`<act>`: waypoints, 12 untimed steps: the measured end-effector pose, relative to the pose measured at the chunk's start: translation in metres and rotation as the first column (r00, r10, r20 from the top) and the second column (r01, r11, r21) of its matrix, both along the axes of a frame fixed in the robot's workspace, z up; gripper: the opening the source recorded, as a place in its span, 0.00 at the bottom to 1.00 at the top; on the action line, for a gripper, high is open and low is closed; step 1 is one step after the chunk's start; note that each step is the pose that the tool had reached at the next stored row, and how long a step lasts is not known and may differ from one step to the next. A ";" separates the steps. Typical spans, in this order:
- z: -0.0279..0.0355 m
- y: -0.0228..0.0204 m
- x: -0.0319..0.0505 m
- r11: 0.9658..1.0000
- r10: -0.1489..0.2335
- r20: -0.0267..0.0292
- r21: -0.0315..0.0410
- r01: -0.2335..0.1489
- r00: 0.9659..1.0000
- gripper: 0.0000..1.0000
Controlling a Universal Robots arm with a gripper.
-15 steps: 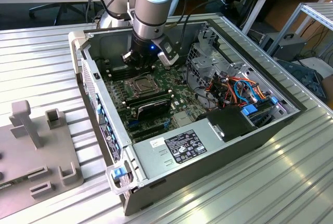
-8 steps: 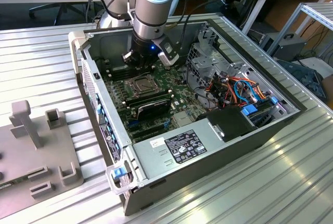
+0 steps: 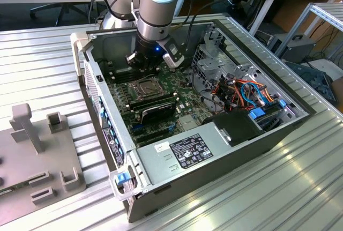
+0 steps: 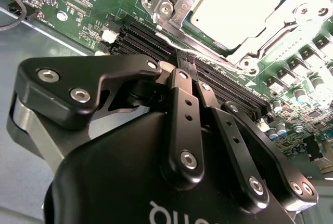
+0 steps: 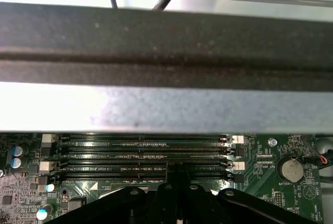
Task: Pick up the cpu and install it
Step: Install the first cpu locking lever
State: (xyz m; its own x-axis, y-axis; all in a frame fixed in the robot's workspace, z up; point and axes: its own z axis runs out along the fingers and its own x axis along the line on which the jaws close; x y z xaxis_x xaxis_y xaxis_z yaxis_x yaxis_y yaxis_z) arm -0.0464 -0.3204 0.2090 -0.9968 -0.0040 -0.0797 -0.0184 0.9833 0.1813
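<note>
The cpu [image 4: 237, 7], a flat square with a pale silver top, lies inside the hinged metal socket frame [image 4: 166, 3] on the green motherboard [image 4: 88, 5]. My gripper [image 4: 186, 64] hangs just beside that socket, over the rows of black memory slots [image 4: 145, 37]. Its black fingers [image 4: 179, 96] are pressed together with nothing between them. In the first wrist view the gripper [image 5: 176, 176] points down at the same memory slots [image 5: 140, 156]. In the exterior view the arm's wrist [image 3: 153, 38] reaches down into the open computer case [image 3: 177, 156], above the socket [image 3: 143, 87].
Two black memory sticks [image 3: 155, 107] stand near the socket. Orange and blue cables [image 3: 241, 94] and a drive cage [image 3: 214, 59] fill the case toward the exterior view's right. The power supply [image 3: 182, 153] lies at the front. A grey fixture [image 3: 37, 150] stands on the table at the exterior view's left.
</note>
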 end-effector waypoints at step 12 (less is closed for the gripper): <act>0.0050 0.0000 -0.0083 1.000 0.000 0.009 0.000 0.000 1.000 0.11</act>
State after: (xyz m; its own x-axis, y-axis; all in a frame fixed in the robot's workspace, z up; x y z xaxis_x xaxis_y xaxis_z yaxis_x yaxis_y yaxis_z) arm -0.0547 -0.3204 0.2140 -0.9960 -0.0039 -0.0891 -0.0200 0.9833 0.1809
